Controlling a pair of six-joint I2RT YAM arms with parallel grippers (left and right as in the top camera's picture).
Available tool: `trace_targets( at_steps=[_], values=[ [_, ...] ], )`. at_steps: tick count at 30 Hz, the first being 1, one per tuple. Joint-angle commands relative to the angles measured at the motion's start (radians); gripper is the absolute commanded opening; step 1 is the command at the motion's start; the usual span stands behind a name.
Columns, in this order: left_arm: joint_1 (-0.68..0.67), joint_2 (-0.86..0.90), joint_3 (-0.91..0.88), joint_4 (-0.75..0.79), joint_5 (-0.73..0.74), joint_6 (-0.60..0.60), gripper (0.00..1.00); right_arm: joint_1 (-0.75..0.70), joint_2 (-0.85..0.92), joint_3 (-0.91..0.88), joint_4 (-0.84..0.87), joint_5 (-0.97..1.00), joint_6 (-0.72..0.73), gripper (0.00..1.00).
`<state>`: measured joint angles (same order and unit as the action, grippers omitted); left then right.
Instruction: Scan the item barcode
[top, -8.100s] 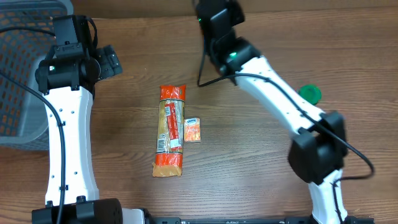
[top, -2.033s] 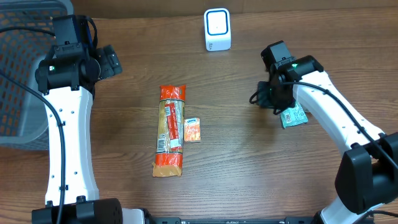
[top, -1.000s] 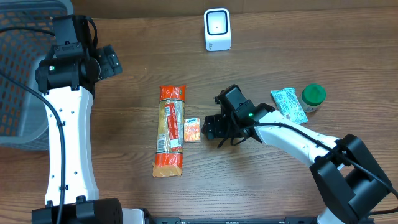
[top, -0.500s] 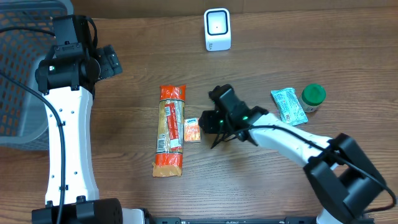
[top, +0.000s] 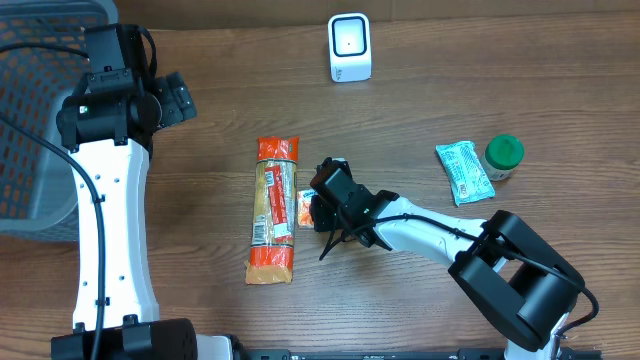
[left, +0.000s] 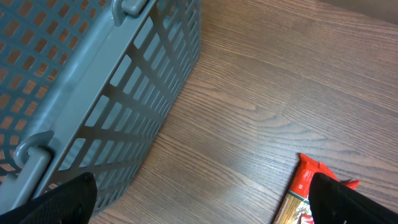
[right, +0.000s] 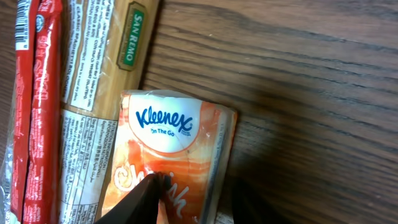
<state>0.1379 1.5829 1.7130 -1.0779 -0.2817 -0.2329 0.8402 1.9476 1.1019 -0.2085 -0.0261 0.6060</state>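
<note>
Now, right jaws partly closed over tissue pack (right: 177, 146), grip unclear, left jaws wide.

Even overhead light, views mostly sharp.
I note a soft shadow on the table (right: 292, 180) beside the tissue pack (right: 171, 146); right wrist view's lower edge goes dark.

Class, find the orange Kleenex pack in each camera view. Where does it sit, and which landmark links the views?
Overhead: Kleenex pack mid-picture, partly covered.
Left wrist: not in it.
Right wrist: the pack fills the lower centre.
Shared landmark: pasta packet alongside it, also lower right in left wrist.
</note>
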Motion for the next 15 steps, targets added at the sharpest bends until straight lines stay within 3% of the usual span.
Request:
trace_targets(
  at_steps=[1, 8, 13, 15],
  values=[
    [-0.001, -0.014, 0.018, 0.001, -0.013, 0.009, 1.00, -0.032, 0.005, -0.002, -0.006, -0.019, 0.027, 0.38],
    [-0.001, -0.014, 0.018, 0.000, -0.013, 0.009, 1.00, -0.117, 0.003, -0.001, -0.011, -0.214, 0.023, 0.39],
    [-0.001, -0.014, 0.018, 0.000, -0.013, 0.009, 1.00, -0.172, 0.003, -0.001, -0.058, -0.220, 0.023, 0.38],
    [-0.001, -0.014, 0.018, 0.001, -0.013, 0.009, 1.00, -0.184, 0.003, -0.001, -0.073, -0.224, 0.022, 0.33]
  ],
)
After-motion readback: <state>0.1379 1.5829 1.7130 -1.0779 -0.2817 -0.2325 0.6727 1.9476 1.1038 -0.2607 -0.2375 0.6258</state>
